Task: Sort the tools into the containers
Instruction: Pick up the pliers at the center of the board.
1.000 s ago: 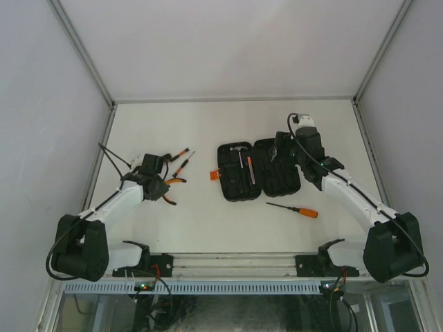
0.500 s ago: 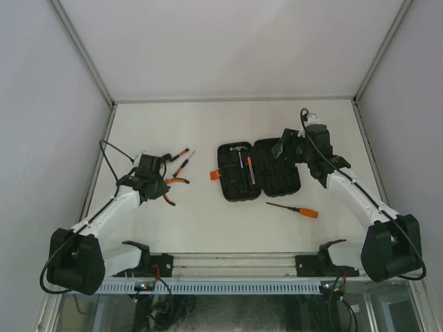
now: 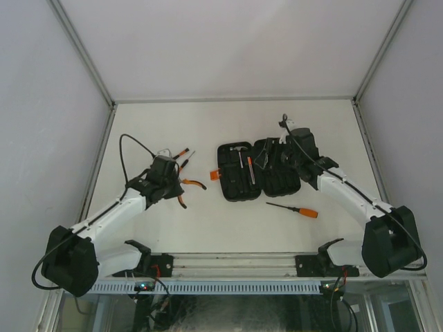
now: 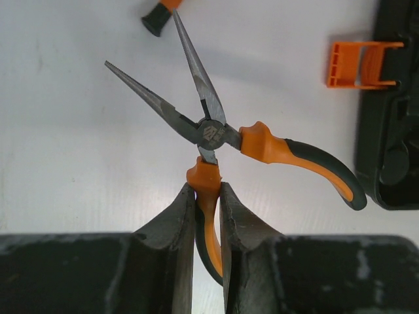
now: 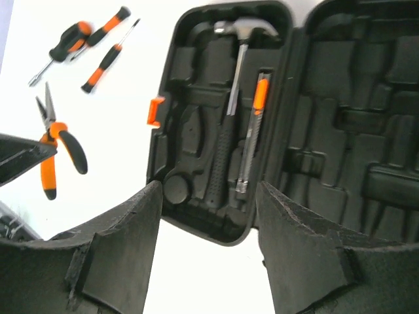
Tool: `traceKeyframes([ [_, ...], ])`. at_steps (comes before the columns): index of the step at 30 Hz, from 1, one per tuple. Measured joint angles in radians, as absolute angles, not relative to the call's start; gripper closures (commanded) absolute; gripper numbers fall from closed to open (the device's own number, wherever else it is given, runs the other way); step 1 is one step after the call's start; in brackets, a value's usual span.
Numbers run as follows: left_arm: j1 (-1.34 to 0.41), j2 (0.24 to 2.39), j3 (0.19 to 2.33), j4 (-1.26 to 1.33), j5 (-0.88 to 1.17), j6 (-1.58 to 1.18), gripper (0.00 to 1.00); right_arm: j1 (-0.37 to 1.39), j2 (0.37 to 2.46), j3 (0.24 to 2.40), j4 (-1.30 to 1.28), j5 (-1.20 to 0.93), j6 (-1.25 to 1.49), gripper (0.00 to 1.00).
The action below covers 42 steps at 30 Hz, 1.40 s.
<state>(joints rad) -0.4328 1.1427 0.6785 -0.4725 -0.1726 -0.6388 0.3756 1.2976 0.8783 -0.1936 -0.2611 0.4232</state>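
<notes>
My left gripper (image 4: 207,196) is shut on one orange handle of the pliers (image 4: 211,131), whose steel jaws are spread apart; in the top view the pliers (image 3: 194,184) are left of the case. The black case (image 3: 257,169) lies open with its orange latch (image 4: 360,63) on the left side. A hammer (image 5: 236,78) and a thin orange-handled tool (image 5: 255,124) rest in its left half. My right gripper (image 5: 209,196) hovers open over the case's right half with nothing between its fingers. Several screwdrivers (image 5: 91,39) lie on the table to the left.
One orange-handled screwdriver (image 3: 294,208) lies on the white table in front of the case's right half. The case's right half (image 5: 366,131) shows only moulded slots. Grey walls enclose the table at the back and sides.
My left gripper has moved right toward the case with the pliers in it. The right gripper swung left over the case and its jaws narrowed somewhat.
</notes>
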Motion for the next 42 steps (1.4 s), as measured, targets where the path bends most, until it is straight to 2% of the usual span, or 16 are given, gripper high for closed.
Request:
traceKeyframes([
  [13, -0.597, 1.16, 0.735, -0.427, -0.17, -0.557, 1.0, 0.561, 1.363, 0.962, -0.194, -0.328, 0.358, 0.45],
  [21, -0.656, 1.22, 0.778, -0.42, -0.17, -0.529, 1.0, 0.663, 1.489, 1.018, -0.194, -0.37, 0.34, 0.44],
  [33, -0.698, 1.242, 0.812, -0.412, -0.154, -0.51, 1.0, 0.708, 1.62, 1.051, -0.19, -0.433, 0.356, 0.46],
  [42, -0.705, 1.253, 0.823, -0.409, -0.151, -0.504, 1.0, 0.71, 1.668, 1.064, -0.183, -0.472, 0.364, 0.56],
])
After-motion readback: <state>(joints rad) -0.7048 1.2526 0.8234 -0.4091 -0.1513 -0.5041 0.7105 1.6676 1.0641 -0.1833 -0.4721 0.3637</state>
